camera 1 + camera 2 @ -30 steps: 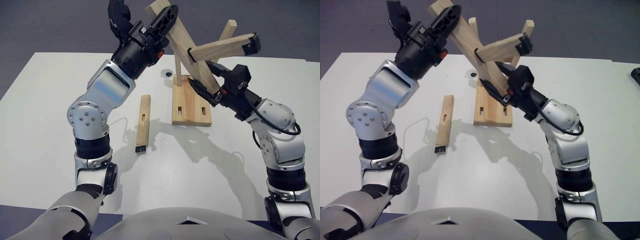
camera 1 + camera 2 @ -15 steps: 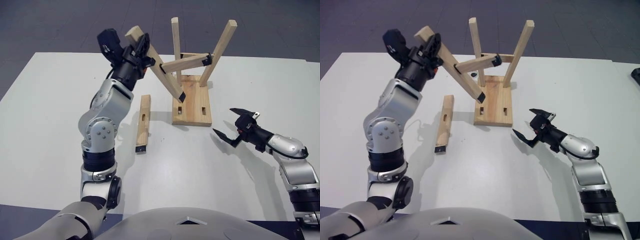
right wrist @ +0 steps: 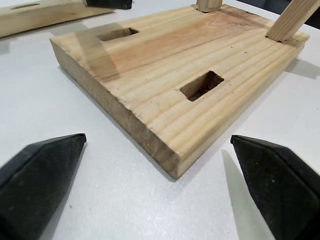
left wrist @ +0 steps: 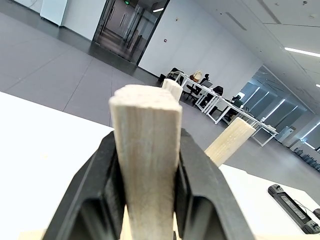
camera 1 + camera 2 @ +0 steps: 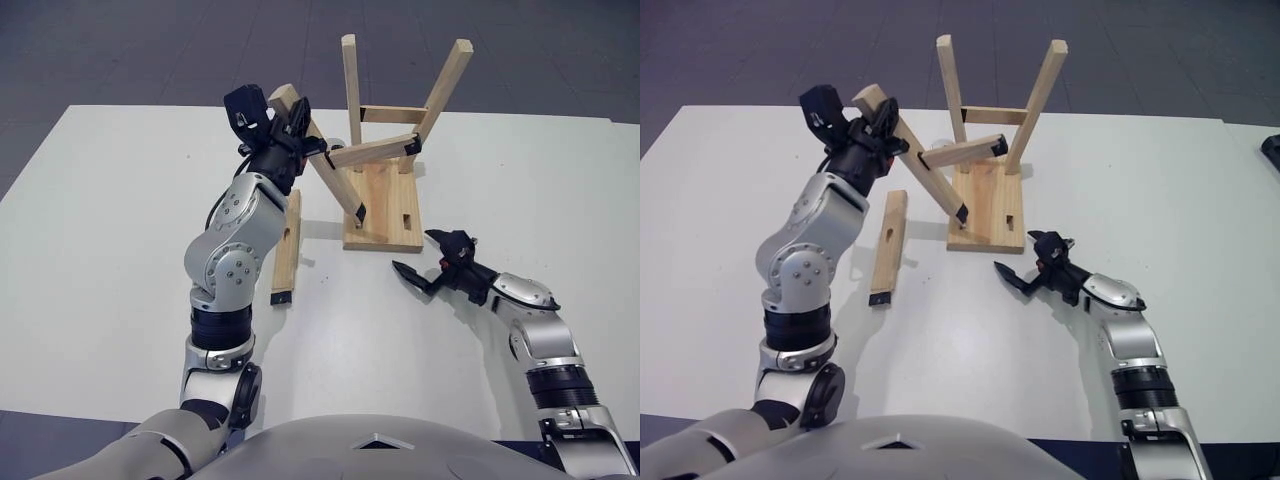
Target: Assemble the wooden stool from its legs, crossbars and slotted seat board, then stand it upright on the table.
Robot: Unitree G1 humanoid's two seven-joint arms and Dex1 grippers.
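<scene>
1. The left gripper (image 5: 288,122) grasps the top of a leg (image 5: 335,180), which slants down to the right toward the seat board (image 5: 385,228).
2. The board lies flat on the table (image 5: 120,220).
3. The right gripper (image 5: 415,252), fingers spread, holds nothing near the board's near edge.

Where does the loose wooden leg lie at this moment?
In the left eye view the loose leg lies flat on the table, just left of the seat board.
</scene>
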